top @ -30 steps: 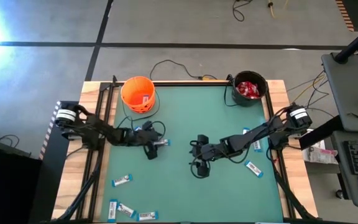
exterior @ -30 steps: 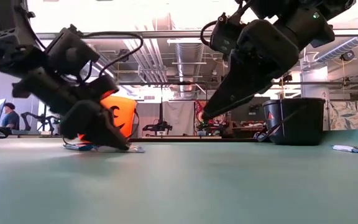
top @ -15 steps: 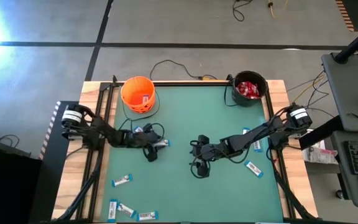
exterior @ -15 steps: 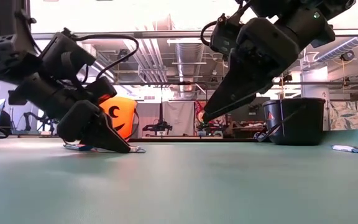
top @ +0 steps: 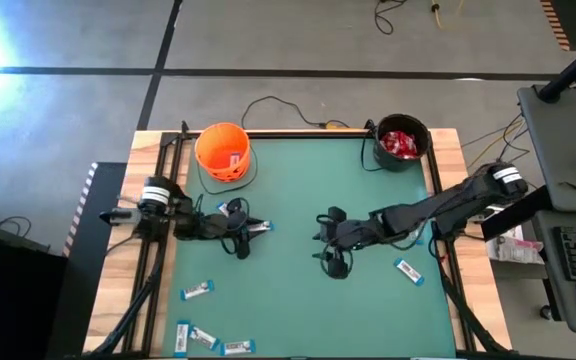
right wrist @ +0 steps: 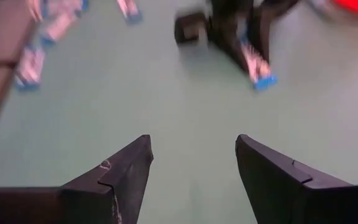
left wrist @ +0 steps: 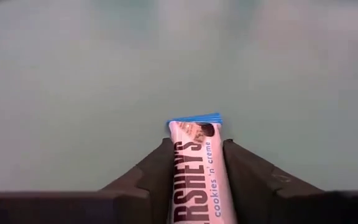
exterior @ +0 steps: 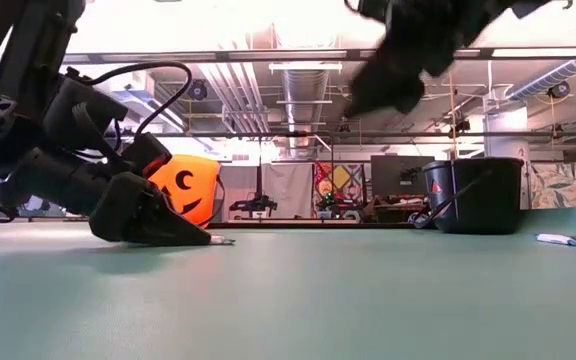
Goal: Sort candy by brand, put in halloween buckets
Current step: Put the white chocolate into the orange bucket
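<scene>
Blue-and-white bar [left wrist: 194, 171] now clenched between left tool [left wrist: 194, 180] fingers, jaws narrowed since a second ago; right tool [right wrist: 191, 174] released, withdrawn upward.

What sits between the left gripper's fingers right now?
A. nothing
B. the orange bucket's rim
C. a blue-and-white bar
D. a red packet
C: the left wrist view shows the left gripper closed on a blue-and-white bar, low on the green mat.
</scene>
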You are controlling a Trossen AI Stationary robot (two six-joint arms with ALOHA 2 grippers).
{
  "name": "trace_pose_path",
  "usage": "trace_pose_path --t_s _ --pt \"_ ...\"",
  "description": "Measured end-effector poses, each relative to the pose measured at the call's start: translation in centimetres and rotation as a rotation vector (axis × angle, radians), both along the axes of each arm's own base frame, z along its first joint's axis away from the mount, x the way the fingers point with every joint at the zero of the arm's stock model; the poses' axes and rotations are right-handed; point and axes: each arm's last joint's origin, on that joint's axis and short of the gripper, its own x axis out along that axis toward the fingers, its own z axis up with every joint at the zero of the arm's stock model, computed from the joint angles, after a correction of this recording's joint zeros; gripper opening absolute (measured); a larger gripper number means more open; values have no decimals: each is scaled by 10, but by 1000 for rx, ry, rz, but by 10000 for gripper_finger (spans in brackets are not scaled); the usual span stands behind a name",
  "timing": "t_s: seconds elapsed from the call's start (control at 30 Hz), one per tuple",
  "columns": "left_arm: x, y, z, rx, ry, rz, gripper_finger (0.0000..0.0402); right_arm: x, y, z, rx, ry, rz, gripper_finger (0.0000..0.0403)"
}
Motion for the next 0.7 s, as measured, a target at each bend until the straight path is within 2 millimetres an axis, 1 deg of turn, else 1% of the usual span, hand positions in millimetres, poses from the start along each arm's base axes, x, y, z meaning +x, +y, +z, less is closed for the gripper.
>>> trace_pose_path --t_s 0.1,0.27,0.4,0.53,0.6,0.7 --pt "-4 1 1 15 -7 -9 90 -4 -1 20 14 -70 -5 215" --pt "-15 2 11 -17 -18 -39 90 -9 -2 56 39 -189 -5 194" --pt "-24 2 24 -26 -33 -48 89 -9 -3 78 27 -255 7 176" --pt "-26 3 41 -41 -77 -26 89 -6 -2 91 -29 -242 47 158" --pt "-25 3 45 -47 -48 -11 89 -6 -2 94 -75 -213 74 151" --pt "-17 4 58 -16 -16 32 89 0 -1 101 -128 -211 103 141"
